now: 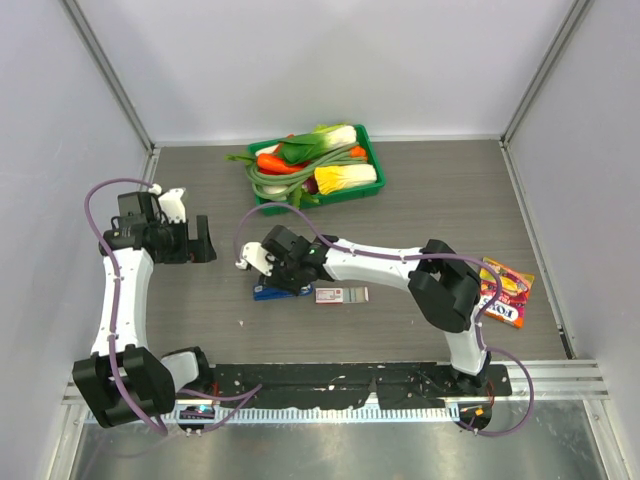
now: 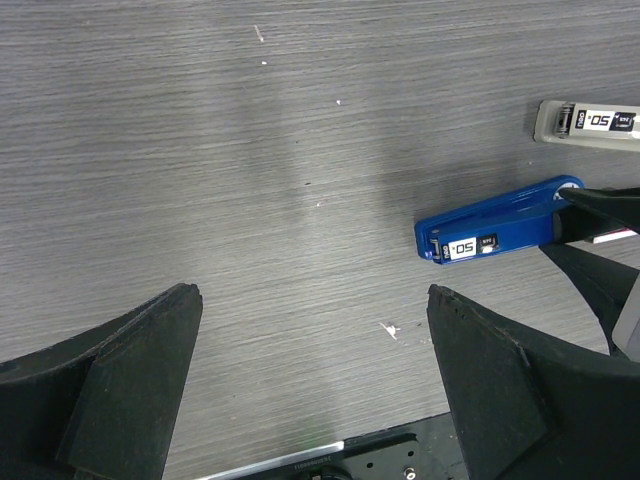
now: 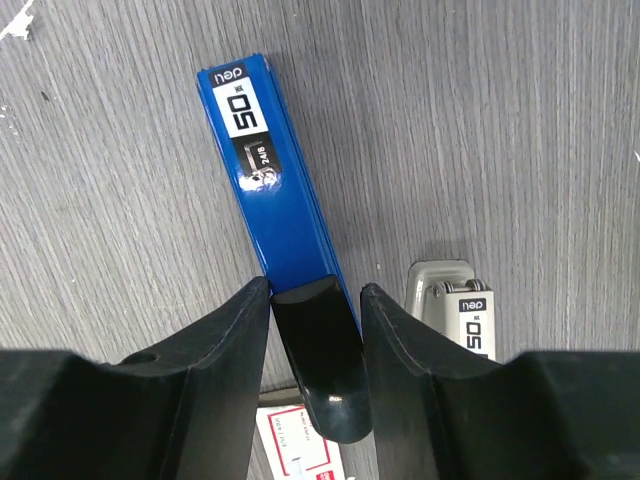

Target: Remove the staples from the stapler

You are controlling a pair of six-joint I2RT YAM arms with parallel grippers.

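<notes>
Right wrist view, blue stapler [image 3: 262,170], front end flanked by right hand [image 3: 316,288]

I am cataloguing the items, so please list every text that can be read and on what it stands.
"deli": blue stapler.
"50": blue stapler, also grey stapler.
"24/6": blue stapler.
"FOX": packet, rest blurred.
Box: print too small to read.
</notes>
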